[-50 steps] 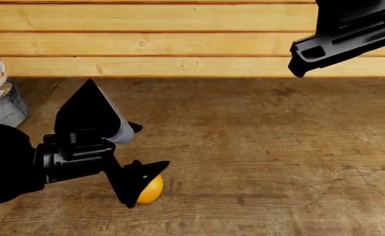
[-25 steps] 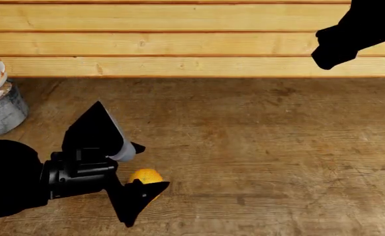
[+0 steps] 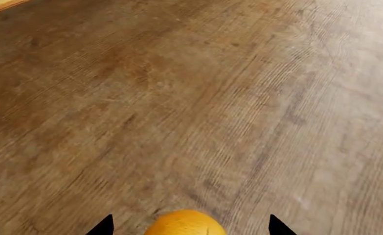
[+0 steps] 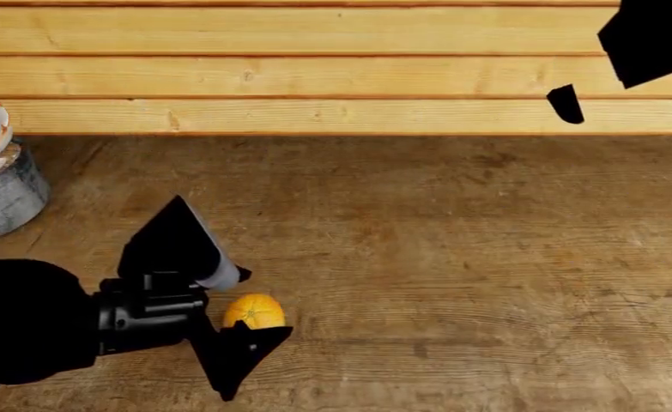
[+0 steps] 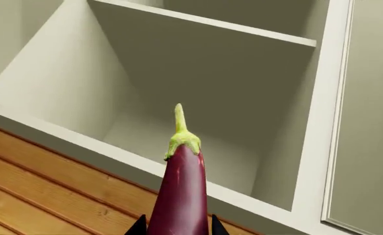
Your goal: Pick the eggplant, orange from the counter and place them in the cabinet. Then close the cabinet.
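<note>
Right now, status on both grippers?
Left gripper open around orange on counter. Right gripper shut on eggplant, facing open cabinet. Nothing blocking.

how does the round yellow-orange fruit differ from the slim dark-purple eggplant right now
The round yellow-orange fruit rests on the brown wooden counter between the open left gripper fingers, ungripped. The slim dark-purple eggplant is airborne, clamped in the right gripper, green stem toward the open cabinet. Both are glossy.
</note>
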Controlling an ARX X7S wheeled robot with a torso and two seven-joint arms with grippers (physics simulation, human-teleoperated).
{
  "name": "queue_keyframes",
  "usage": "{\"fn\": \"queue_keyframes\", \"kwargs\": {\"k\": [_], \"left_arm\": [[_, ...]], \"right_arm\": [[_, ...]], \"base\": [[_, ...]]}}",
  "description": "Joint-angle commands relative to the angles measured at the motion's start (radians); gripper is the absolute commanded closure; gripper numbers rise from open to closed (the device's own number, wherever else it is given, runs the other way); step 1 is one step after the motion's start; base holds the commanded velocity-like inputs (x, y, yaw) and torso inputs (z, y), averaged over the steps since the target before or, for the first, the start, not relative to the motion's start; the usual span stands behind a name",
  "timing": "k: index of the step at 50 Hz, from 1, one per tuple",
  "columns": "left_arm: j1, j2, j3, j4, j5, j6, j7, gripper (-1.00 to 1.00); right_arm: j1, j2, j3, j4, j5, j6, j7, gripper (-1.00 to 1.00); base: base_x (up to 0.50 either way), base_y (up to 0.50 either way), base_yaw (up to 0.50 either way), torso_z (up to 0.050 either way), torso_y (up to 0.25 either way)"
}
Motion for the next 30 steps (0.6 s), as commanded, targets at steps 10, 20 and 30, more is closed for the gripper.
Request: {"fn": "queue_keyframes", "kwargs": {"k": [10,20,30], "left_arm": [[0.026,0.002,0.048,-0.011,0.046,0.026,0.019,-1.00],[0.038,0.018,0.062,-0.031,0.095,0.054,-0.013,1.00],[0.047,0.016,0.050,-0.028,0.109,0.076,-0.045,1.00]], "right_arm": [[0.027,0.027,-0.009,0.005,0.037,-0.015,0.019,1.00],[0.001,0.011,-0.010,-0.006,-0.003,-0.012,0.000,1.00],[-0.024,0.004,-0.007,-0.015,-0.031,-0.012,-0.020,1.00]], "base": [[0.00,0.00,0.00,0.000,0.000],[0.00,0.00,0.00,0.000,0.000],[0.00,0.00,0.00,0.000,0.000]]}}
